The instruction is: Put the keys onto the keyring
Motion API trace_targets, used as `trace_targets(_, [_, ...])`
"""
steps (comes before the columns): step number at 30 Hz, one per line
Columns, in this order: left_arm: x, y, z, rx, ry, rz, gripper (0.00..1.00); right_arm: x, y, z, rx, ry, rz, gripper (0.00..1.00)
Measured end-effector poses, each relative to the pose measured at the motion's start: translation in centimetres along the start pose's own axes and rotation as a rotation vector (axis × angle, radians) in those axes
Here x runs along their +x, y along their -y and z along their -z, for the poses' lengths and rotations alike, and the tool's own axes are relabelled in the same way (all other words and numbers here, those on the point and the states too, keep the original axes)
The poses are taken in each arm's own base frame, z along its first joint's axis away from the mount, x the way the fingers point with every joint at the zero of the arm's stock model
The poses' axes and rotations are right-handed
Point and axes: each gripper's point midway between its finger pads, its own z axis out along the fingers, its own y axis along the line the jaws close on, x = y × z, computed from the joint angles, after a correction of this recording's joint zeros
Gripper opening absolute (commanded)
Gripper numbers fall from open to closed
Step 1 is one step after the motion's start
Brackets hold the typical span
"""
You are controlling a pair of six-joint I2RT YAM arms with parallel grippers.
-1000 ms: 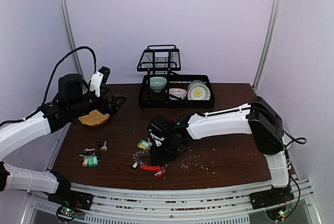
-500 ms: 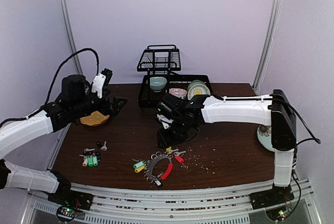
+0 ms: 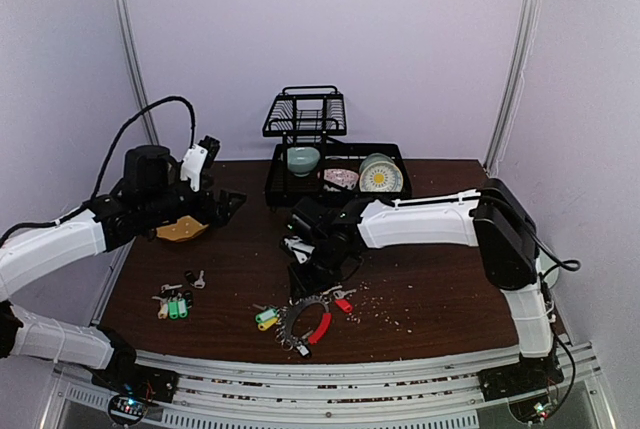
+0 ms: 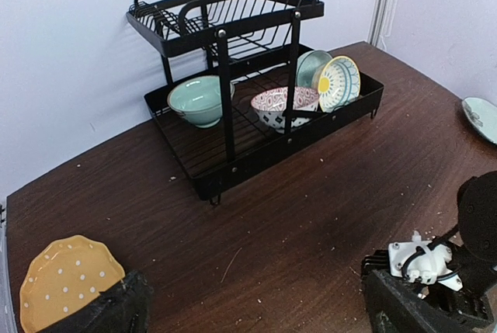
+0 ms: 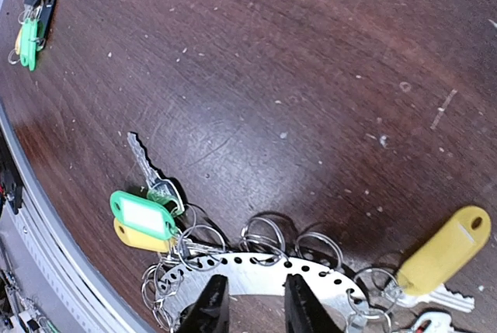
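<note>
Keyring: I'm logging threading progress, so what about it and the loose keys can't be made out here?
Right wrist view: the keyring runs off the bottom edge, and the right end effector covers part, so any grip is unclear.
Top view: the end effector's body hides its contact with the ring; the loose keys are too small to count.
Right wrist view: those keys are cut by the corner.
Left wrist view: shows neither.

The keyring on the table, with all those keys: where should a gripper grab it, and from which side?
Probably the red-sheathed arc of the keyring: that stretch looks free of keys and tags. The ring lies flat on the table, so come from straight above, one finger inside the ring and one outside, pinching across the arc.
</note>
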Motion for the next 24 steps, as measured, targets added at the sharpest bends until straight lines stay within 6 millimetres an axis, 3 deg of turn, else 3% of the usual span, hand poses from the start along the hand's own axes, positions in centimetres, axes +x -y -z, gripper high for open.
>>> trace_targets(2, [0.1, 0.0, -0.1, 0.0, -0.005, 0.001, 0.98, 0.1, -0.2, -0.4, -0.02, -0.005, 0.002, 0.14])
trace_targets(10, [0.2, 0.0, -0.1, 0.001, -0.007, 0.001, 0.98, 0.5, -0.4, -2.0, -0.053, -0.032, -0.001, 0.15])
trace_targets(19, [0.2, -0.1, -0.2, 0.002, -0.008, 0.003, 0.98, -0.3, -0.5, -1.5, -0.086, -0.026, -0.007, 0.17])
trace_targets(24, [0.2, -0.3, -0.2, -0.002, -0.008, 0.005, 0.98, -1.6, 1.4, -0.3, -0.08, 0.02, -0.057, 0.24])
